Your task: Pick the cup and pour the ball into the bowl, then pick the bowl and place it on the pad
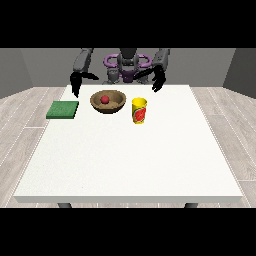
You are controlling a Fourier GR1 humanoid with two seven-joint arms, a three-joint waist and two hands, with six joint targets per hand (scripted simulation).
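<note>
**Ball Sits in Bowl as Carry to Pad Looms**

A wide white surface [130, 160] spreads before the robot, its load gathered along the far edge. The brown bowl [119, 105] stands upright near the middle of that edge, apart from its neighbours. To its left, at the surface's edge, lies the flat green pad [62, 109], bare on top. Just right of the bowl the yellow cup [139, 111] stands upright, close to it but not touching. The robot hand at the view's left [75, 83] hangs above the far corner near the pad; the robot hand at the view's right [159, 81] hangs behind the cup. Neither touches anything, and the fingers of both are spread. The red ball [105, 99] rests inside the bowl, so the pour appears done. The risks now lie in the carry: tilting the shallow bowl could roll the ball out, a reach could knock the nearby cup, and the pad sits close to the surface's edge, leaving little margin for a misplaced bowl.
</note>
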